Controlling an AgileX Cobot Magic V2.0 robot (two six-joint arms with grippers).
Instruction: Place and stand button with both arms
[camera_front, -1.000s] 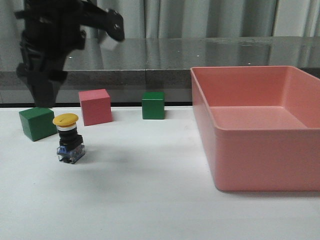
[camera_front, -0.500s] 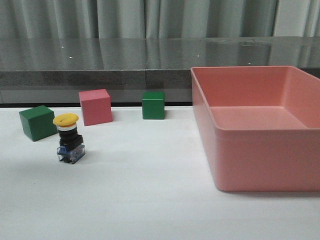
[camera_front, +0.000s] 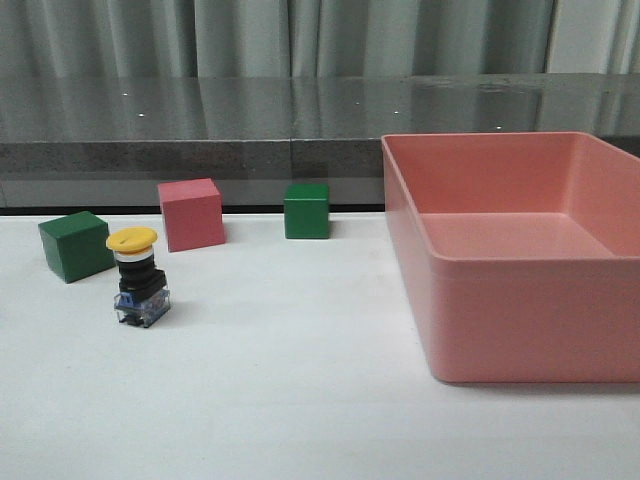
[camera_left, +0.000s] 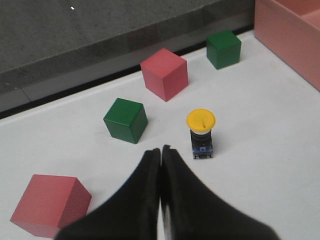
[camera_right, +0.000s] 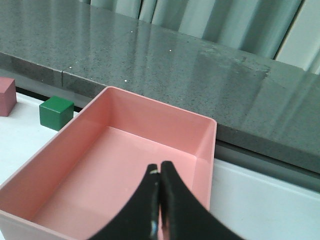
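Observation:
The button (camera_front: 138, 281) stands upright on the white table at the left, yellow cap on top, black body and blue-clear base below. It also shows in the left wrist view (camera_left: 201, 133). My left gripper (camera_left: 161, 149) is shut and empty, held above the table a short way from the button, not touching it. My right gripper (camera_right: 160, 168) is shut and empty, held above the pink bin (camera_right: 75, 150). Neither arm shows in the front view.
A green cube (camera_front: 75, 245) and a pink cube (camera_front: 191, 213) stand just behind the button; a second green cube (camera_front: 306, 210) lies further right. The big pink bin (camera_front: 440, 300) fills the right side. Another pink cube (camera_left: 50, 204) shows in the left wrist view.
Earlier the left arm hung above the green cube at the far left of the front view; it has since left that view. The button has not moved.

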